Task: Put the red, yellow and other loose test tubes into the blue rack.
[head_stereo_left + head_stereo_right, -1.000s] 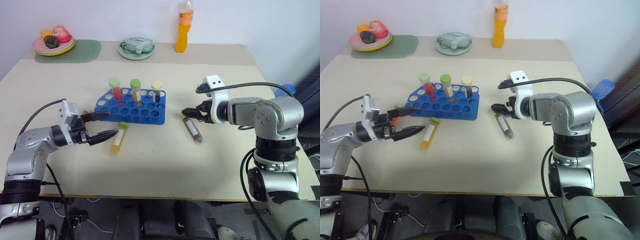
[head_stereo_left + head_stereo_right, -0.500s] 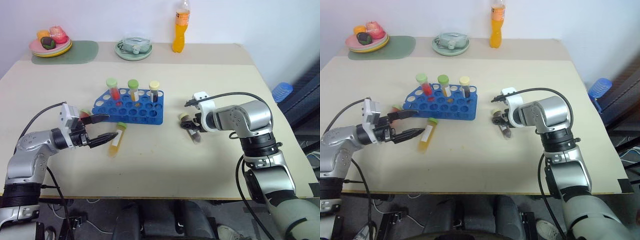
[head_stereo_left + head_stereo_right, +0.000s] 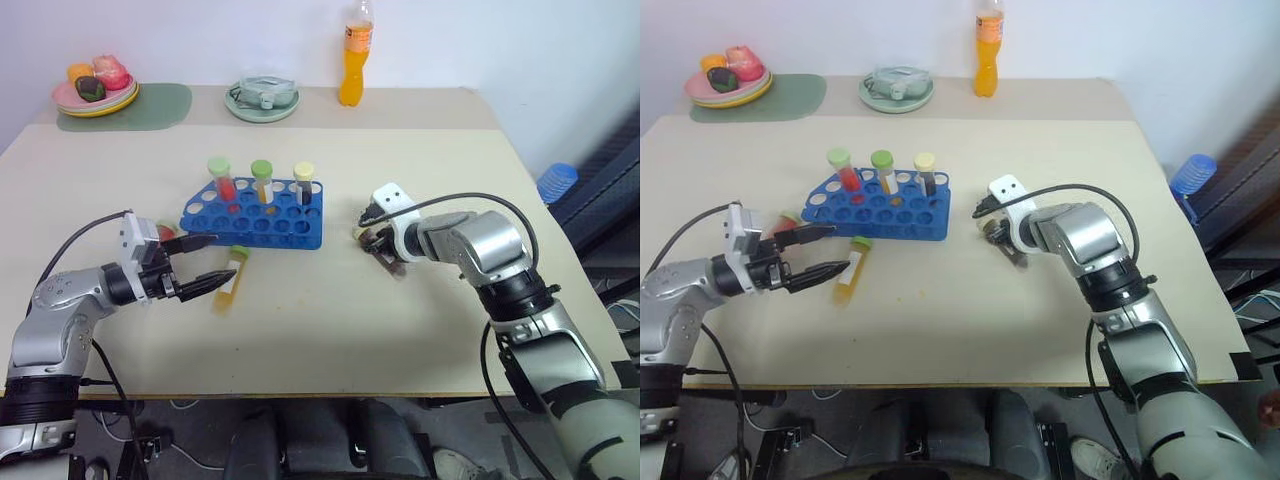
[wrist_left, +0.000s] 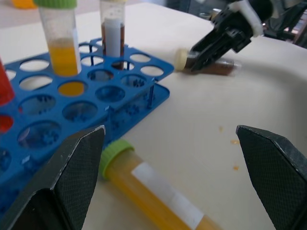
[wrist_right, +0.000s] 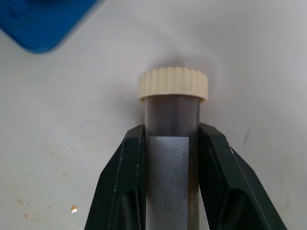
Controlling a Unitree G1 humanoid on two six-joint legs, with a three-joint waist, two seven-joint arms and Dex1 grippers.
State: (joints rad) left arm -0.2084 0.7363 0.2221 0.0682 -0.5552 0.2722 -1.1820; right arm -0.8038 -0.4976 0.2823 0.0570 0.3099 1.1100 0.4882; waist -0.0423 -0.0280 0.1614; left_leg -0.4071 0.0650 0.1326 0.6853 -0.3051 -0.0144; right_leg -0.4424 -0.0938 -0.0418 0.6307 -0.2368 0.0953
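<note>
The right gripper is clamped on a dark-filled test tube with a cream cap, its two black fingers pressed against either side of the tube just below the cap. That tube lies on the desk to the right of the blue rack, and the right arm reaches in from the right with its forearm angled across the desk and the wrist tipped down toward the tube.

The left gripper is spread wide and holds nothing, its fingers roughly level and pointing toward the robot's right. The left arm comes in low from the left edge, elbow bent (a black cable loops above the forearm). Just past its fingertips a yellow test tube with a green cap lies on the desk, in front of the rack and close to it.

Three capped tubes stand upright in the rack's back row: a red one, a yellow one and a dark one
</note>
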